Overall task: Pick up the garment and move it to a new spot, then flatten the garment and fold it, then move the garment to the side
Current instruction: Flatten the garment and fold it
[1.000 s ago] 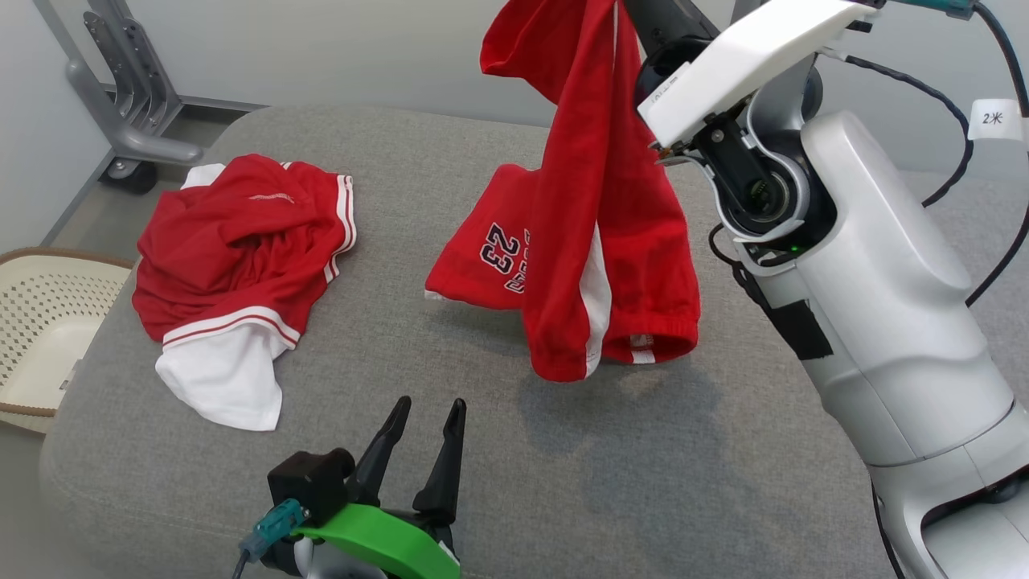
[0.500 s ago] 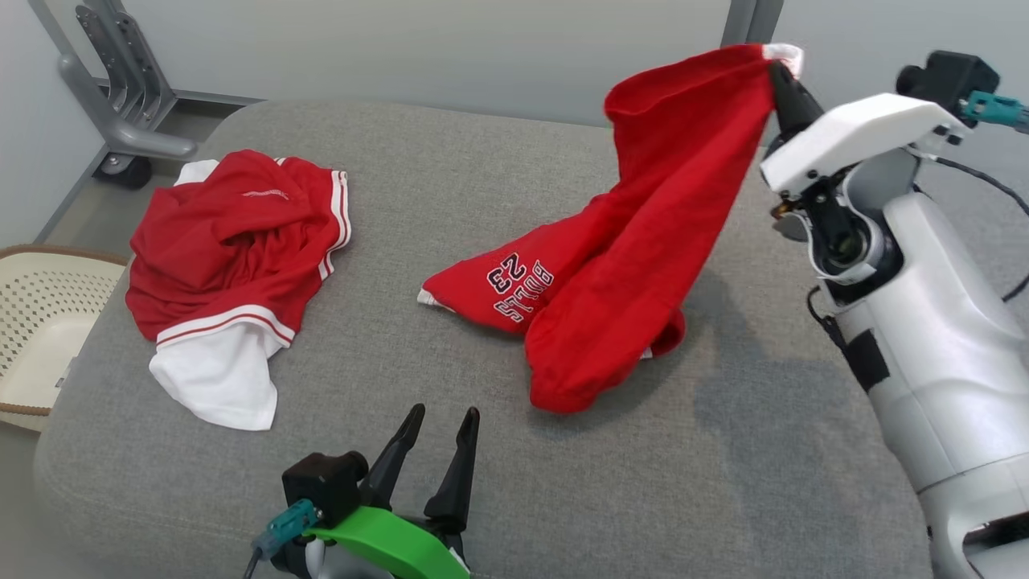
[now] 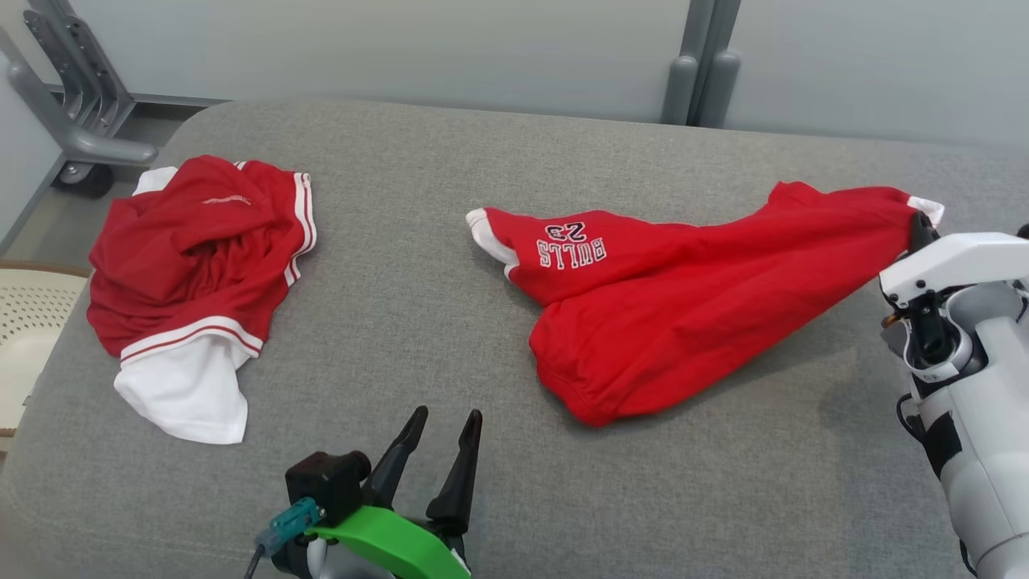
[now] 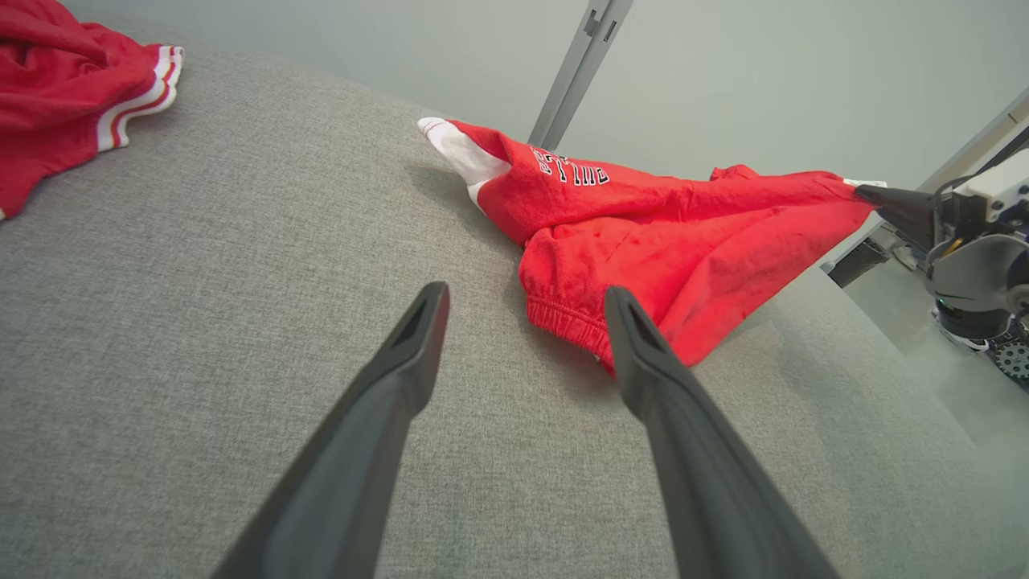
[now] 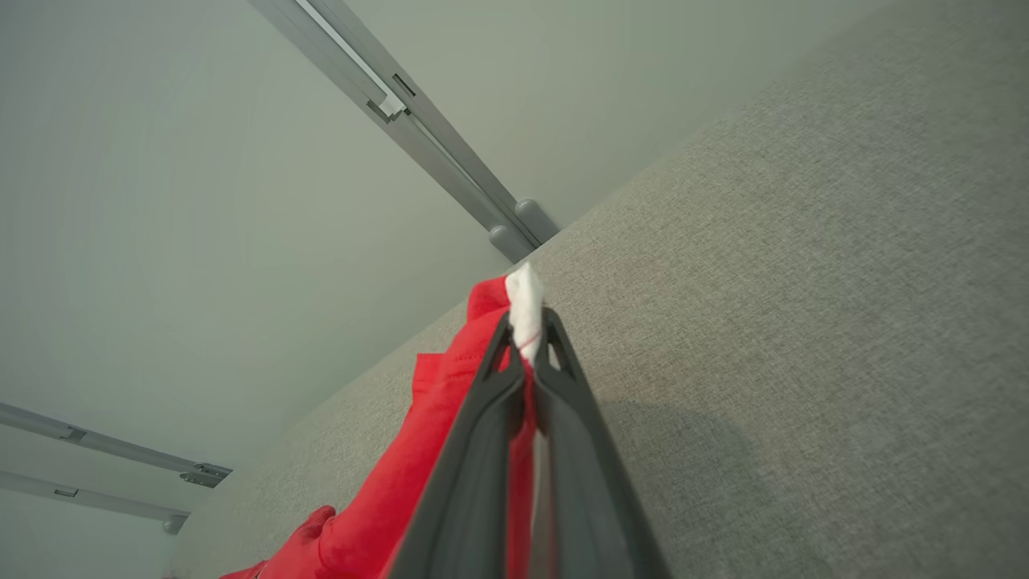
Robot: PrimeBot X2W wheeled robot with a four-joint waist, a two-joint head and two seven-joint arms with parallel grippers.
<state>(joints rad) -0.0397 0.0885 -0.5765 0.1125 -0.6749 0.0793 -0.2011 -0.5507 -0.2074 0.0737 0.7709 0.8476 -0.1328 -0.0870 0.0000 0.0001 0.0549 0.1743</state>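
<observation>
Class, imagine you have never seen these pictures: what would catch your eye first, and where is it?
The red Bulls garment lies stretched across the middle of the grey cushion, its white-trimmed corner pinched in the shut right end effector at the right edge. A second red-and-white garment sits crumpled at the far left, and the left end effector hovers open at the near edge, holding nothing.

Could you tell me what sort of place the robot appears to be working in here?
Probably a lab test bay staged for laundry folding: a grey padded surface with a red Bulls garment, a perforated basket beside it, plain partition panels behind.
</observation>
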